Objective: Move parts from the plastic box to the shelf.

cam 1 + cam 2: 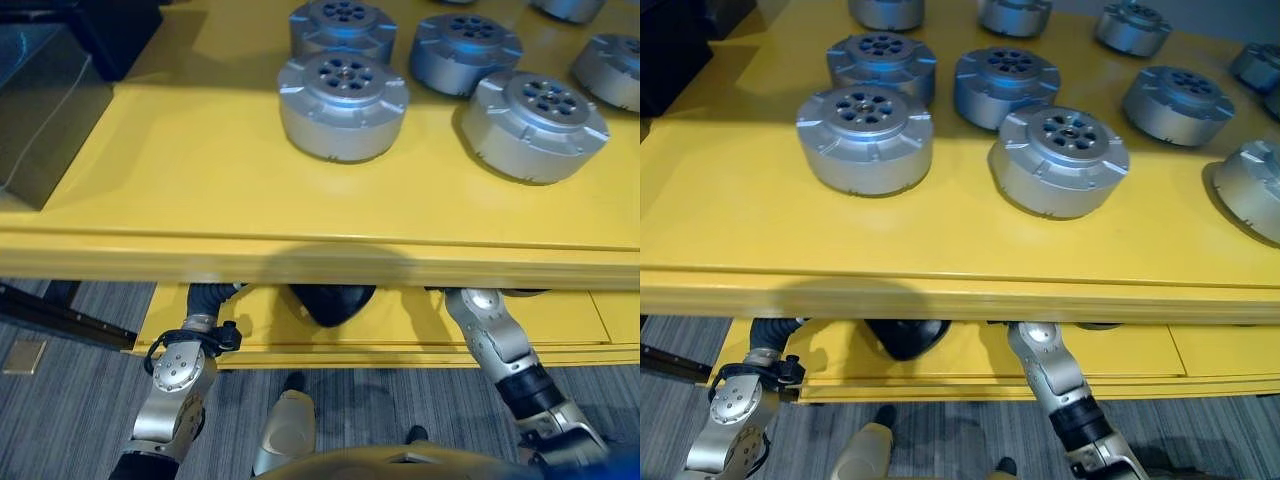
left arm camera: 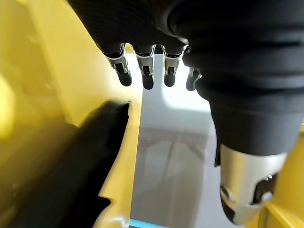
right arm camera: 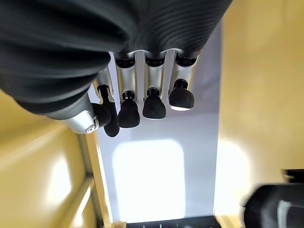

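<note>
Left eye view looks down on the yellow shelf [image 1: 200, 190], where several round silver-grey parts sit upright on its top surface. The nearest part [image 1: 342, 105] stands close to the front edge, with another part [image 1: 534, 125] just to its right and more behind them [image 1: 343, 28], [image 1: 464, 52]; the right eye view shows still more parts [image 1: 1171, 103] farther back and one [image 1: 1252, 188] at the right edge. They stand near one another, some almost touching. A dark box [image 1: 45, 110] rests on the shelf's far left.

Both my arms reach under the shelf's front lip, toward a lower yellow level [image 1: 400, 330].

My left hand [image 2: 145, 71] shows in the left wrist view: its fingers hang straight and relaxed, side by side, holding nothing. Past them lies a pale grey surface with yellow walls on either side.

My right hand [image 3: 142, 102] shows in the right wrist view: the fingers are curled in a row, the thumb [image 3: 107, 118] close beside them, and nothing is between them. Beyond the dark tips I see a pale surface between yellow sides.

Grey carpet floor [image 1: 60, 400] lies below the shelf.
</note>
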Robot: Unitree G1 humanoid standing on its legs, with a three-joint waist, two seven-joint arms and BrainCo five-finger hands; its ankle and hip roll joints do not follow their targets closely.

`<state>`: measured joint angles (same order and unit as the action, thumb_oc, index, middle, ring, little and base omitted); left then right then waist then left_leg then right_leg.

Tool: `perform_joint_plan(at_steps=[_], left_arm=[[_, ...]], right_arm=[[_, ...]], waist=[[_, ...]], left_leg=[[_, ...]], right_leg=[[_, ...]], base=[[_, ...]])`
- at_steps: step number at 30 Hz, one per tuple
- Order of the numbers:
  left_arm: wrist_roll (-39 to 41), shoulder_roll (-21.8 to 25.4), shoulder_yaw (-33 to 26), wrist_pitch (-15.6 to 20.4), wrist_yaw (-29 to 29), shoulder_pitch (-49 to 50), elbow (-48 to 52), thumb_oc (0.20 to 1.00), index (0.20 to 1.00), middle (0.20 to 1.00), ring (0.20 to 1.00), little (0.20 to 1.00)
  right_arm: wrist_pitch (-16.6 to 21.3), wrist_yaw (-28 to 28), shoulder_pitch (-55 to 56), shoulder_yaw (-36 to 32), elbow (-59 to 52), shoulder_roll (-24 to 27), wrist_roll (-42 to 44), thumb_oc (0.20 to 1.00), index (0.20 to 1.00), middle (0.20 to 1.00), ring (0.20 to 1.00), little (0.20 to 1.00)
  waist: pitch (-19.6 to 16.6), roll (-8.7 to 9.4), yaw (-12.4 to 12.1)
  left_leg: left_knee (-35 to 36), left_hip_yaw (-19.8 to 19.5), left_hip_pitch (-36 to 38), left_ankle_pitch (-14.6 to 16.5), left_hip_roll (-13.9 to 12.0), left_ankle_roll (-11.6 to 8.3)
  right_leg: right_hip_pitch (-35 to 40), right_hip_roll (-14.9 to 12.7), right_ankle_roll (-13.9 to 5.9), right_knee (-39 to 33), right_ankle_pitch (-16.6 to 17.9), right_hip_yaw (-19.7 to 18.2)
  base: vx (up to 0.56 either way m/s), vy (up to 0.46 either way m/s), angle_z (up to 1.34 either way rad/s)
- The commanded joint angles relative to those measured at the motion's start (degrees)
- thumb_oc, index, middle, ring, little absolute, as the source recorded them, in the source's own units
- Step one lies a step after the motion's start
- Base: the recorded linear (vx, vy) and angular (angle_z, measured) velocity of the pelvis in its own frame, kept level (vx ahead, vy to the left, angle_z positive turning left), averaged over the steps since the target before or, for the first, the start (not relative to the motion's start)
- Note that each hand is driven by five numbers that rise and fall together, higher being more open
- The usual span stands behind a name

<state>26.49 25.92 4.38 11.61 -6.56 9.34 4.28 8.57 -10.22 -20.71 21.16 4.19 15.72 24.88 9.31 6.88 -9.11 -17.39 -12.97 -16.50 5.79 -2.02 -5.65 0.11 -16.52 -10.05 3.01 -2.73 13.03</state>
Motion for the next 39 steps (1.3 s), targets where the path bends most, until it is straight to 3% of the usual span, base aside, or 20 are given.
perform_joint_plan(at_steps=[1, 8, 17, 22, 23, 24, 25, 27, 28, 32, 35, 36, 38, 39], left_arm=[[1.3, 2.4, -0.7, 2.8, -0.6, -2.3, 5.1, 1.000, 1.000, 1.000, 1.000, 1.000], [0.5, 1.8, 1.5, 3.5, -3.7, -6.9, 4.4, 1.000, 1.000, 1.000, 1.000, 1.000], [0.7, 2.2, 0.3, 3.5, -3.7, -4.0, 4.8, 1.000, 1.000, 1.000, 1.000, 1.000], [1.4, 2.6, 1.1, 3.8, -3.2, -4.4, 4.9, 1.000, 1.000, 1.000, 1.000, 1.000], [1.4, 2.6, 1.1, 3.8, -3.2, -4.5, 4.8, 1.000, 1.000, 1.000, 1.000, 1.000], [1.5, 2.5, 1.5, 3.9, -3.2, -5.1, 4.5, 1.000, 1.000, 1.000, 1.000, 1.000], [1.3, 2.3, 2.3, 3.9, -3.6, -6.1, 4.2, 1.000, 1.000, 1.000, 1.000, 1.000], [1.1, 2.1, 2.9, 4.0, -4.2, -7.5, 3.6, 1.000, 1.000, 1.000, 1.000, 1.000], [0.5, 1.8, 3.7, 4.4, -5.6, -9.9, 3.7, 1.000, 1.000, 1.000, 1.000, 1.000], [-2.4, -0.8, 4.9, 5.4, -11.4, -15.9, 3.5, 1.000, 1.000, 1.000, 1.000, 1.000], [-3.3, -1.4, 5.0, 5.7, -12.9, -17.5, 3.4, 1.000, 1.000, 1.000, 1.000, 1.000], [-3.9, -2.0, 5.3, 5.9, -14.4, -18.7, 3.0, 1.000, 1.000, 1.000, 1.000, 1.000], [-4.3, -2.2, 5.6, 6.1, -15.4, -19.8, 2.6, 1.000, 1.000, 1.000, 1.000, 1.000], [-4.8, -3.0, 5.1, 6.0, -16.9, -20.5, 2.3, 1.000, 1.000, 1.000, 1.000, 1.000]], right_arm=[[3.4, -2.7, -4.1, 0.0, -1.3, -0.8, -3.4, 0.200, 0.200, 0.200, 0.200, 0.200], [3.3, -6.3, -9.3, 0.3, 0.3, -2.4, -5.8, 0.200, 0.200, 0.200, 0.200, 0.200], [3.3, -5.3, -6.4, 0.1, 0.0, -2.1, -4.2, 0.200, 0.200, 0.200, 0.200, 0.200], [3.5, -5.7, -8.7, 0.4, -0.1, -1.7, -5.2, 0.200, 0.200, 0.200, 0.200, 0.200], [3.5, -5.7, -8.7, 0.4, 0.0, -1.7, -5.2, 0.272, 0.272, 0.272, 0.272, 0.272], [3.5, -6.2, -9.5, 0.3, -0.2, -1.7, -6.0, 0.426, 0.426, 0.426, 0.426, 0.426], [3.7, -6.9, -10.9, 0.0, -0.4, -1.6, -6.5, 1.000, 1.000, 1.000, 1.000, 1.000], [4.0, -7.8, -13.4, -0.4, -0.3, -1.4, -7.0, 1.000, 1.000, 1.000, 1.000, 1.000], [4.7, -9.8, -17.4, -1.2, -1.3, -1.1, -8.0, 1.000, 1.000, 1.000, 1.000, 1.000], [5.8, -14.7, -21.9, -2.9, -4.3, -0.4, -11.6, 1.000, 1.000, 1.000, 1.000, 1.000], [6.1, -15.7, -22.8, -3.5, -5.0, -0.1, -12.6, 1.000, 1.000, 1.000, 1.000, 1.000], [6.0, -16.7, -23.6, -3.5, -4.6, -0.2, -13.0, 1.000, 1.000, 1.000, 1.000, 1.000], [6.0, -17.4, -24.3, -3.2, -4.2, -0.2, -13.4, 1.000, 1.000, 1.000, 1.000, 1.000], [5.9, -18.0, -24.1, -3.5, -4.6, -0.3, -14.1, 1.000, 1.000, 1.000, 1.000, 1.000]], waist=[[2.1, 0.16, -2.0], [7.2, -1.50, -1.8], [7.1, -1.36, -0.9], [8.1, -1.97, 0.1], [8.1, -1.98, 0.1], [8.5, -2.24, 0.3], [9.4, -2.82, 0.7], [10.2, -3.40, 0.8], [12.0, -4.41, 1.3], [13.8, -5.14, 1.4], [13.7, -5.18, 1.6], [13.9, -5.17, 1.6], [14.2, -5.17, 1.6], [14.2, -4.82, 1.7]], left_leg=[[-1.5, -0.6, -1.3, 0.5, 0.6, 2.51], [-8.5, -1.0, -5.3, 2.6, 0.8, 2.57], [-4.9, 0.4, -2.8, 1.2, -1.0, 1.90], [-7.9, 0.7, -3.8, 2.2, -1.3, 2.00], [-8.1, 0.7, -3.9, 2.2, -1.3, 2.01], [-9.3, 0.8, -4.4, 2.8, -1.3, 2.11], [-11.6, 0.9, -5.6, 3.6, -1.3, 2.15], [-14.8, 1.0, -7.9, 4.7, -1.2, 2.34], [-19.6, 1.1, -12.3, 6.1, -0.5, 2.74], [-33.3, 1.5, -26.6, 10.2, 1.9, 3.96], [-35.8, 1.3, -30.3, 11.0, 2.8, 4.25], [-38.0, 1.6, -32.0, 13.0, 3.0, 4.40], [-38.8, 1.5, -34.2, 11.6, 3.3, 4.47], [-40.0, 1.5, -34.8, 13.4, 3.1, 4.39]], right_leg=[[0.2, 0.2, 2.26, 3.4, -0.7, 0.5], [-5.9, 0.0, 3.24, 12.7, -3.7, -1.0], [-5.5, 0.9, 2.93, 10.7, -2.9, -1.9], [-8.4, 0.9, 3.20, 15.3, -4.3, -3.6], [-8.5, 0.9, 3.20, 15.5, -4.4, -3.7], [-9.3, 0.9, 3.33, 17.1, -4.9, -4.0], [-11.2, 0.8, 3.68, 19.8, -5.9, -4.7], [-14.1, 0.7, 4.07, 23.3, -7.2, -5.8], [-19.6, 0.6, 4.79, 29.2, -9.0, -7.4], [-35.6, 0.5, 6.38, 44.6, -14.3, -10.1], [-39.5, 0.3, 6.55, 47.6, -15.4, -10.6], [-41.3, 0.2, 6.54, 49.8, -17.4, -10.8], [-43.5, 0.2, 6.96, 50.8, -16.5, -11.1], [-44.3, 0.2, 6.91, 52.2, -18.4, -11.2]], base=[[-0.12, -0.030, 0.18], [-0.11, 0.024, 0.08], [-0.02, -0.011, -0.09], [-0.07, 0.001, -0.13], [-0.07, 0.022, -0.12], [-0.10, 0.028, -0.13], [-0.14, 0.033, -0.09], [-0.21, 0.048, -0.13], [-0.32, 0.085, -0.13], [-0.23, 0.034, -0.13], [-0.05, -0.014, 0.13], [-0.04, -0.002, 0.38], [-0.04, -0.005, 0.00], [0.07, -0.022, -0.12]])
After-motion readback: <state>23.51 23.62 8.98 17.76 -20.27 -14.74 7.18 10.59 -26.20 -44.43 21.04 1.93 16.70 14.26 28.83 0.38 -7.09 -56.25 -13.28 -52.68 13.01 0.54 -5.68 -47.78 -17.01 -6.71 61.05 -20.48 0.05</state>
